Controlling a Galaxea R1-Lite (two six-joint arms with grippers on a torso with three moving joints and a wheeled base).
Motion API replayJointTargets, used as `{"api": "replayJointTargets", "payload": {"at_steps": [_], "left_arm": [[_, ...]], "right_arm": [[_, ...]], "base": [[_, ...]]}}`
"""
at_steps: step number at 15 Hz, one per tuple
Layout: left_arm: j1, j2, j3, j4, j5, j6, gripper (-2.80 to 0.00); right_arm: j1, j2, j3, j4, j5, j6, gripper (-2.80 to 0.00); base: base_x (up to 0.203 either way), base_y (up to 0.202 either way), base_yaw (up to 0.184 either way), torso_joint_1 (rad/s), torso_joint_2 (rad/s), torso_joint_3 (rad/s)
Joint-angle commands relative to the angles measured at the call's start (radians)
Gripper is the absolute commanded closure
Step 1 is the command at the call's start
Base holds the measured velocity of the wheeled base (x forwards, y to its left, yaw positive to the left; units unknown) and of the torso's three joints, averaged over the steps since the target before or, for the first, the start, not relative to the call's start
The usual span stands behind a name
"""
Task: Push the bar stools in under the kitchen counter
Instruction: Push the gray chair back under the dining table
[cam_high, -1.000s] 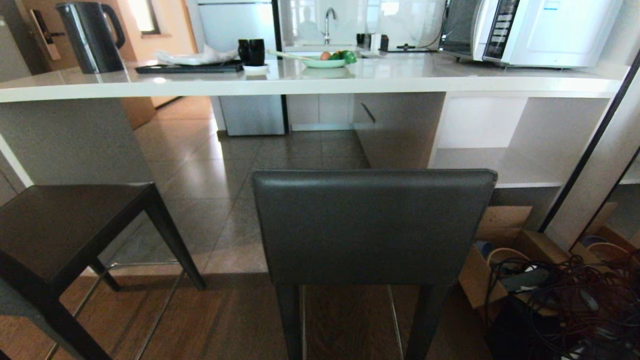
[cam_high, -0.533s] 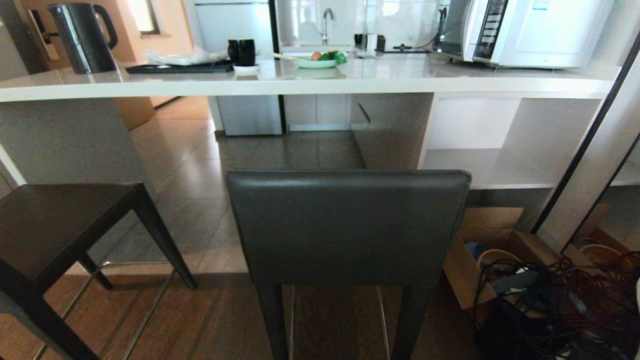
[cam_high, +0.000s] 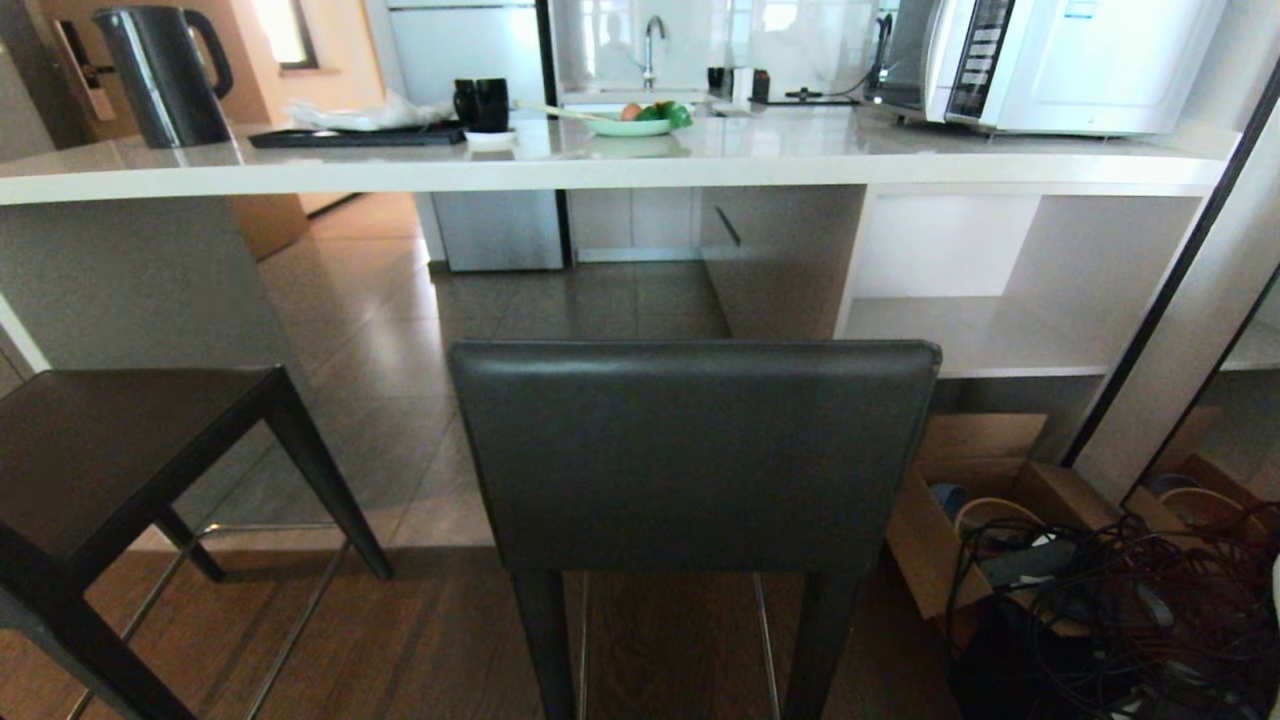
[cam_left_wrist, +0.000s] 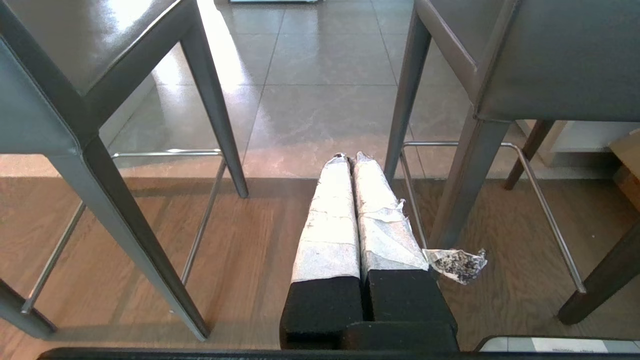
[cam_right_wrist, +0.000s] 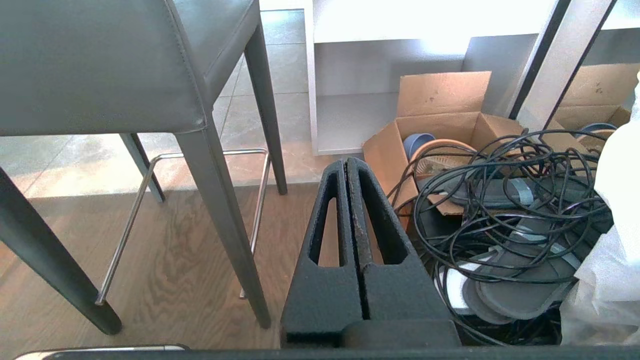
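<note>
Two bar stools stand in front of the kitchen counter (cam_high: 600, 165), on the near side of its edge. The one straight ahead shows its dark grey backrest (cam_high: 690, 450); the other shows its dark seat (cam_high: 110, 450) at the left. Neither arm appears in the head view. My left gripper (cam_left_wrist: 348, 157), fingers wrapped in white tape, hangs shut and empty low between the left stool (cam_left_wrist: 60, 75) and the right stool (cam_left_wrist: 550, 60). My right gripper (cam_right_wrist: 345, 162) is shut and empty too, just right of the centre stool's rear leg (cam_right_wrist: 220, 215).
A kettle (cam_high: 165, 75), tray, mugs, a fruit plate (cam_high: 635, 122) and a microwave (cam_high: 1060, 60) sit on the counter. On the floor right of the centre stool are a cardboard box (cam_right_wrist: 440, 115) and tangled cables (cam_right_wrist: 510, 200). The white shelf unit (cam_high: 1000, 290) fills the counter's right end.
The whole head view has slid slightly to the left, so the camera moved. The stools keep their places relative to the counter, and both grippers stay shut.
</note>
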Motion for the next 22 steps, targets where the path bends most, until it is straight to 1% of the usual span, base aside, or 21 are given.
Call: {"api": "replayJointTargets", "payload": {"at_steps": [1, 6, 11, 13, 22], "left_arm": [[0.0, 0.0, 0.0, 0.0, 0.0, 0.0, 0.0], [0.0, 0.0, 0.0, 0.0, 0.0, -0.003, 0.0], [0.0, 0.001, 0.0, 0.0, 0.0, -0.005, 0.0], [0.0, 0.0, 0.0, -0.001, 0.0, -0.006, 0.0], [0.0, 0.0, 0.0, -0.002, -0.002, -0.003, 0.0]], "right_arm": [[0.0, 0.001, 0.0, 0.0, 0.0, 0.0, 0.0], [0.0, 0.001, 0.0, 0.0, 0.0, 0.0, 0.0], [0.0, 0.001, 0.0, 0.0, 0.0, 0.0, 0.0], [0.0, 0.001, 0.0, 0.0, 0.0, 0.0, 0.0], [0.0, 0.0, 0.0, -0.002, 0.0, -0.005, 0.0]], "base": [[0.0, 0.0, 0.0, 0.0, 0.0, 0.0], [0.0, 0.0, 0.0, 0.0, 0.0, 0.0], [0.18, 0.0, 0.0, 0.003, 0.0, -0.001], [0.103, 0.0, 0.002, 0.011, 0.0, -0.002], [0.0, 0.0, 0.0, 0.0, 0.0, 0.0]]}}
